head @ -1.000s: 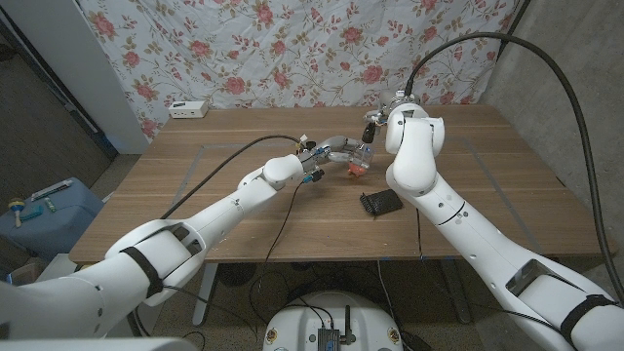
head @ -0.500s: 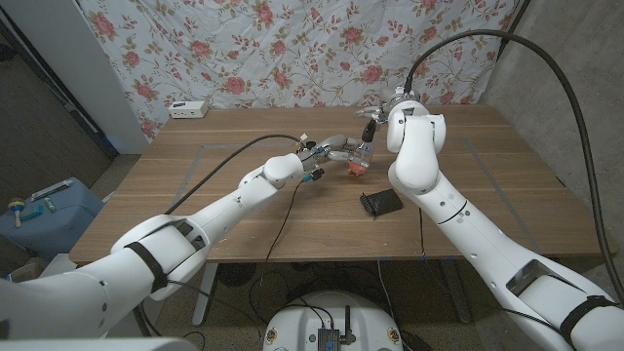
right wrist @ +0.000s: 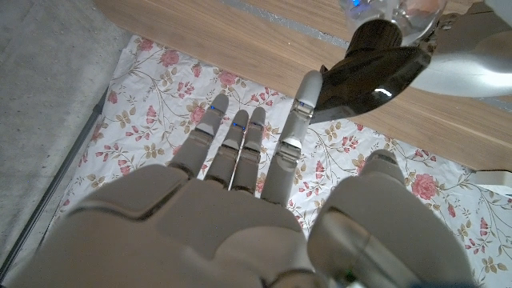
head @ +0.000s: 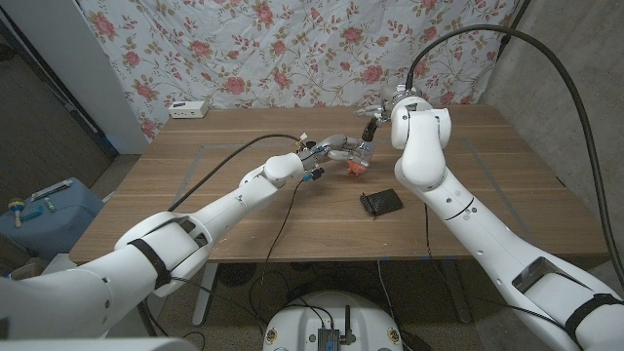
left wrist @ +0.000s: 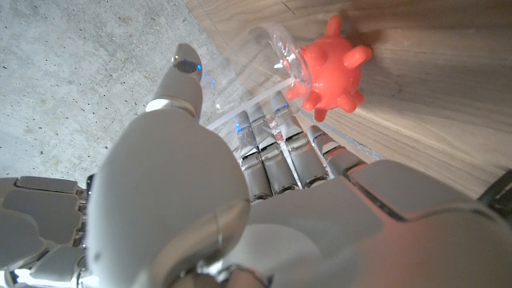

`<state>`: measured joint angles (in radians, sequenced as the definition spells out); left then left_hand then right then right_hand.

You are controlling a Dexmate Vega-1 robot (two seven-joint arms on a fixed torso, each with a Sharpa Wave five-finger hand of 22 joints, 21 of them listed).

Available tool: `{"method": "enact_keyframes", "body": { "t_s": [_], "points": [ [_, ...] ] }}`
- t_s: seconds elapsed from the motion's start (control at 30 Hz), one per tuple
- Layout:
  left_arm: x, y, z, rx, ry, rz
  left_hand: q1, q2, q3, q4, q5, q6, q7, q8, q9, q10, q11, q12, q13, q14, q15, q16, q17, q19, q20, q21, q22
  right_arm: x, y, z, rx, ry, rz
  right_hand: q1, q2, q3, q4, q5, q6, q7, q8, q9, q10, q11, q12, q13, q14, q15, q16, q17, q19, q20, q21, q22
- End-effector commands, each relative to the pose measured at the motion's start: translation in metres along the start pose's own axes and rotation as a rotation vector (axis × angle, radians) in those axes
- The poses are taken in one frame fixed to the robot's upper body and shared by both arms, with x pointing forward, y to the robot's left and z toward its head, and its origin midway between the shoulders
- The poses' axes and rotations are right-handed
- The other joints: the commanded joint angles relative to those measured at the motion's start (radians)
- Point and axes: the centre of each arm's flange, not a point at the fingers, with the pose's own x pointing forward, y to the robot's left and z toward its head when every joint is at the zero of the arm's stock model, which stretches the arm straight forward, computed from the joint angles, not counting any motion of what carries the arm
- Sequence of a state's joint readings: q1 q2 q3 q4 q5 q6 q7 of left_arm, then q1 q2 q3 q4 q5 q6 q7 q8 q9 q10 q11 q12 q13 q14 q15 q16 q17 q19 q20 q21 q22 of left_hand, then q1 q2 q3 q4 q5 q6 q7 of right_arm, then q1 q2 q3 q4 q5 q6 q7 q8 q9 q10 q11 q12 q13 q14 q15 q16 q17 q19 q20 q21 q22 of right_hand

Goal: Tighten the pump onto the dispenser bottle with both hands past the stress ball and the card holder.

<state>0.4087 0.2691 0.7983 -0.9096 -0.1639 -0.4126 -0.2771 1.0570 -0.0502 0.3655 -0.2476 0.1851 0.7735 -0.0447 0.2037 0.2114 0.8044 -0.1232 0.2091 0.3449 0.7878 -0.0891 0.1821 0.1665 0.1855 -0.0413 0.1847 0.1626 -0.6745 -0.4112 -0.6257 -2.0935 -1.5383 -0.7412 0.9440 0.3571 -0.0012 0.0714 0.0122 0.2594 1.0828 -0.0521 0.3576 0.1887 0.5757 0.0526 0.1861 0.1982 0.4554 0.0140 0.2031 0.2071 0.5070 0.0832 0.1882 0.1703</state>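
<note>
L hand [head: 336,149] grips the clear dispenser bottle [left wrist: 258,62] partway up, fingers wrapped round its body; bottle is held up off the bench [head: 195,210] toward the far middle, base touching or just beside the red spiky stress ball [left wrist: 330,69]. R hand [right wrist: 240,200] hangs at the black pump [right wrist: 372,68] on top: fingers straight and apart, one fingertip against the pump's side, nothing clasped, so it's loose rather than grasping. Black card holder [head: 380,202] lies on the bench nearer the robot, well apart from bottle.

Risks, as I judge them:
- R hand has no real purchase on pump. A twist w/ one finger touching prob. slips off, threads don't turn, or pump gets knocked crooked & cross-threads.
- Clear plastic looks slick; if L hand's hold is weak, bottle spins w/ the pump instead of resisting, so no tightening.
- Downward push from R hand while off-centre could tip bottle over the ball, which sits right at its foot & may roll.
- R forearm hangs above the card holder's side of the bench; a low elbow swing might brush it, though gap looks OK for now.
- Can't tell how far pump is already threaded; over-torque poss. too.
</note>
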Motion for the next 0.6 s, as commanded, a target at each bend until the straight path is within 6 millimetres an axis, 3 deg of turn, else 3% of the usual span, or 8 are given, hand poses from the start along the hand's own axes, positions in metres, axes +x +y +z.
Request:
{"method": "enact_keyframes", "body": {
  "t_s": [0.03, 0.43, 0.6],
  "points": [
    [-0.001, 0.002, 0.000, 0.003, 0.000, 0.003, -0.058, 0.088, 0.097, 0.090, 0.005, 0.060, 0.001, 0.005, 0.003, 0.013, -0.005, 0.007, 0.001, 0.003, -0.050, 0.001, 0.000, 0.006, -0.068, -0.002, 0.002, -0.007, -0.009, -0.011, -0.015, -0.002, 0.027, 0.033, -0.003, 0.003, -0.019, 0.014, -0.065, -0.002, -0.022, 0.013, -0.040, 0.002, -0.006, 0.006, -0.032, 0.001, -0.008, 0.002, -0.019, 0.000, -0.004, 0.001],
    [-0.002, 0.003, 0.001, 0.006, -0.001, 0.006, -0.058, 0.087, 0.097, 0.090, 0.004, 0.061, 0.001, 0.006, 0.003, 0.014, -0.004, 0.007, 0.001, 0.002, -0.050, 0.000, 0.000, 0.005, -0.069, -0.002, 0.002, -0.017, -0.019, -0.022, -0.019, -0.018, 0.041, 0.101, -0.005, 0.015, -0.062, 0.036, -0.205, -0.023, -0.065, 0.026, -0.132, -0.007, -0.007, 0.011, -0.101, 0.015, -0.012, 0.002, -0.073, 0.012, -0.007, 0.001],
    [-0.001, 0.003, 0.001, 0.006, -0.002, 0.003, -0.059, 0.087, 0.097, 0.090, 0.004, 0.061, 0.000, 0.006, 0.003, 0.014, -0.005, 0.007, 0.001, 0.002, -0.050, 0.000, 0.000, 0.005, -0.069, -0.002, 0.002, -0.019, -0.022, -0.025, -0.016, -0.039, 0.059, 0.148, 0.003, 0.029, -0.089, 0.048, -0.262, -0.038, -0.084, 0.027, -0.169, -0.012, -0.007, 0.012, -0.135, 0.026, -0.014, 0.001, -0.095, 0.022, -0.008, 0.000]
  ]
}}
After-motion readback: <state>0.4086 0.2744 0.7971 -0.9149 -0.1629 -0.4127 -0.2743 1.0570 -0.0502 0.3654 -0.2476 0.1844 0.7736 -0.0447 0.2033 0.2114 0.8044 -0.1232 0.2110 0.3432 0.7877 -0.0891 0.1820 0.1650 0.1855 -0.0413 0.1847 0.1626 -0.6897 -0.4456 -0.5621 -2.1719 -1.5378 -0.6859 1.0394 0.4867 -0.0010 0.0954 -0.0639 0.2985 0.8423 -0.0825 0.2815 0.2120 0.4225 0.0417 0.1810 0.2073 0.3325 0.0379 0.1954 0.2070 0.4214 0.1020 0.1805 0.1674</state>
